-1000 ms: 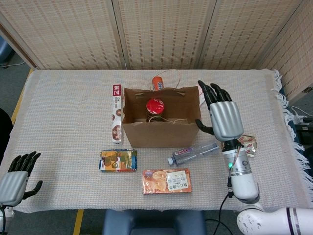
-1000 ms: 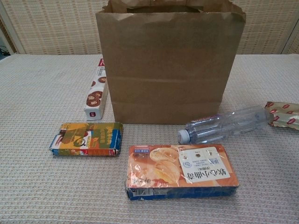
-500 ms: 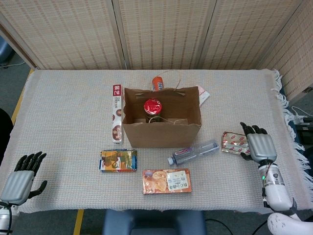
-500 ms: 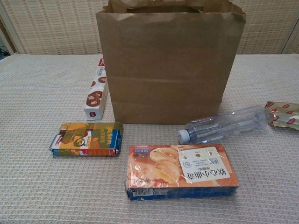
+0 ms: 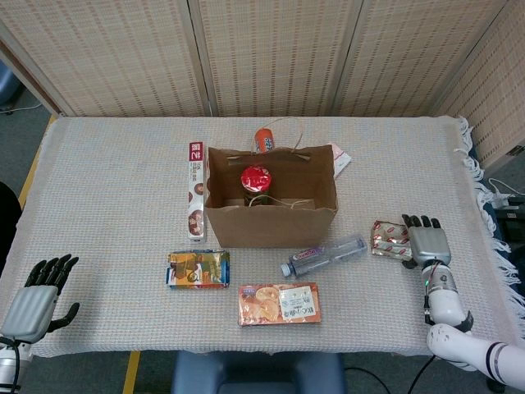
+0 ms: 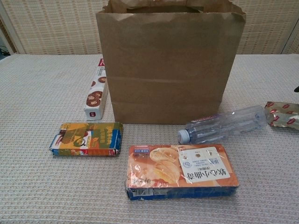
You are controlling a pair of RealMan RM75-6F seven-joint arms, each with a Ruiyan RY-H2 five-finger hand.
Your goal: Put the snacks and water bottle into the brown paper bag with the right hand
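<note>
The brown paper bag (image 5: 271,222) (image 6: 168,70) stands open mid-table with a red-lidded jar (image 5: 255,179) inside. A clear water bottle (image 5: 325,255) (image 6: 224,125) lies on its side by the bag's front right corner. An orange snack box (image 5: 279,303) (image 6: 180,171) and a yellow-blue snack pack (image 5: 198,269) (image 6: 87,139) lie in front. A red-and-gold foil snack (image 5: 389,237) (image 6: 282,115) lies right of the bottle. My right hand (image 5: 426,243) is low beside the foil snack, fingers apart, holding nothing. My left hand (image 5: 37,289) is open at the front left edge.
A long white biscuit box (image 5: 195,199) (image 6: 95,95) lies along the bag's left side. An orange can (image 5: 264,139) and a white packet (image 5: 341,159) sit behind the bag. Woven screens stand behind the table; its fringed edge is on the right.
My right hand has dropped from beside the bag's right wall to the table at the far right, by the foil snack. The left hand has barely moved.
</note>
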